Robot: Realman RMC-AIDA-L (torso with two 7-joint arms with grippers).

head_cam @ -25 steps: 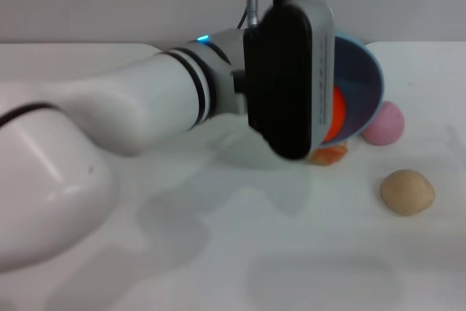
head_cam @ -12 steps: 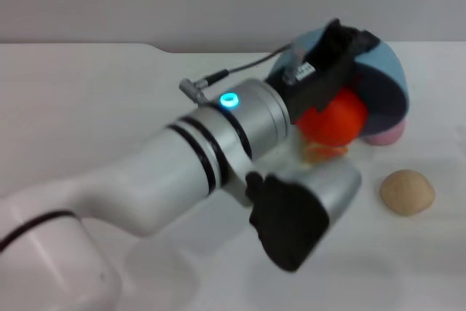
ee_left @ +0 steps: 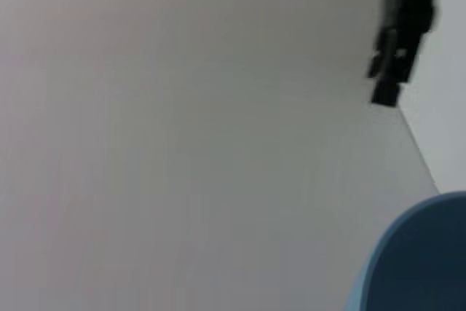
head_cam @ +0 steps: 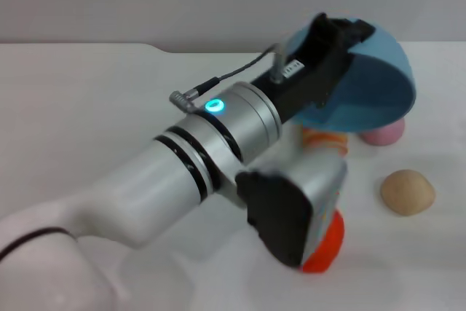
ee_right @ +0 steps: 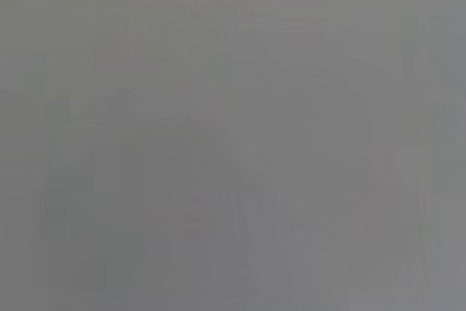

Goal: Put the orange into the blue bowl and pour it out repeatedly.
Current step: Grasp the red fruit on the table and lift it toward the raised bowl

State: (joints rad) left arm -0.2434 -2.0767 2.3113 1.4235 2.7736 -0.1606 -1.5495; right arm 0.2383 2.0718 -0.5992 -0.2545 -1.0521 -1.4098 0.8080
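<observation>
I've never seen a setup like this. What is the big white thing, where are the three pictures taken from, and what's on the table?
The white tube is the robot's left arm. Its claw holds the blue bowl tipped over above the table. The orange lies on the table, partly hidden behind the arm. A tan bun, a pink ball and a striped loaf lie nearby. The big picture comes from the head camera; the left wrist camera catches only the bowl's rim, and the right wrist camera shows plain grey.
</observation>
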